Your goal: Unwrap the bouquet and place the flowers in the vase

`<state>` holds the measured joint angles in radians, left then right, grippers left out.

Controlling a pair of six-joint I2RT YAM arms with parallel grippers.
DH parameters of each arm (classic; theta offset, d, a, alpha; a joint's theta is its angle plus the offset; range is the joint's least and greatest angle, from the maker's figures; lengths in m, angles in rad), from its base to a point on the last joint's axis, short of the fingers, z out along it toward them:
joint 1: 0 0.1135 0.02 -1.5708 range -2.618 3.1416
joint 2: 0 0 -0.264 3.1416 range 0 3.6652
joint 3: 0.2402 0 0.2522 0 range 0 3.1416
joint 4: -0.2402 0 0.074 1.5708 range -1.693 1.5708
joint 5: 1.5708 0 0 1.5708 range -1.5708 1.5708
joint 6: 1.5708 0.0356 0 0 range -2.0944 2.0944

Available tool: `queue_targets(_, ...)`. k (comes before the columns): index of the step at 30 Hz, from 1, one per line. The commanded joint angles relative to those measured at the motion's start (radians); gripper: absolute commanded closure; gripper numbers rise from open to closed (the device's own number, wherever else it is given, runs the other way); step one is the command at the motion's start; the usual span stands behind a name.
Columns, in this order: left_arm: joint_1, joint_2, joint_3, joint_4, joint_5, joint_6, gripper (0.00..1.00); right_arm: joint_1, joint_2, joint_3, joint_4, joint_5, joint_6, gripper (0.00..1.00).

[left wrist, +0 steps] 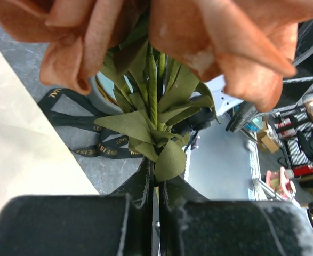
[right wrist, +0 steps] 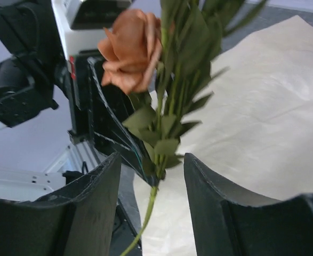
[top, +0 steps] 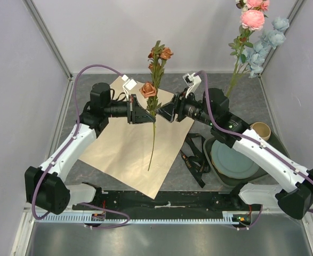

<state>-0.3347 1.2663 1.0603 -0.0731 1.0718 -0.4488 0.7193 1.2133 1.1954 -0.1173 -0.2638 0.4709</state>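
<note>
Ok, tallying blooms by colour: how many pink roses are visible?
2, both far right in the top view: one pink rose beside the pale blue blossoms, another above it, cropped by the frame's edge. Others may be hidden.

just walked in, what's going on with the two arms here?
The left gripper is shut on the stem of a rust-orange flower, holding it above the opened kraft paper. The right gripper has its jaws apart either side of that stem, not gripping. The black ribbon lies loose beside the plate; pink and blue flowers stand far right.
</note>
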Motion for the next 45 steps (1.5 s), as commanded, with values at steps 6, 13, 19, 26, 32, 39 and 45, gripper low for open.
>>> queue_targets(6,-0.032,-0.047,0.014,-0.025,0.077,0.082,0.98,0.003,0.038,-0.019,0.151,-0.04,0.087,0.53)
queue_targets(13,-0.036,-0.048,0.01,-0.025,0.07,0.081,0.98,0.003,0.058,-0.017,0.119,-0.025,0.063,0.53)
queue_targets(19,-0.046,-0.039,0.009,-0.024,0.073,0.076,0.98,0.003,0.078,-0.034,0.171,-0.064,0.109,0.65)
queue_targets(26,-0.053,-0.041,0.026,-0.077,0.037,0.107,0.91,0.003,0.08,-0.036,0.194,-0.049,0.12,1.0)
queue_targets(32,-0.055,-0.096,0.04,-0.137,-0.053,0.162,0.43,0.002,-0.044,-0.002,0.076,0.228,-0.053,1.0)
queue_targets(39,-0.053,-0.168,0.026,-0.136,-0.122,0.171,0.36,-0.052,-0.146,0.139,0.03,0.788,-0.444,1.0)
queue_targets(45,-0.053,-0.173,0.017,-0.108,-0.101,0.142,0.36,-0.159,-0.143,0.175,0.272,0.976,-0.739,1.0)
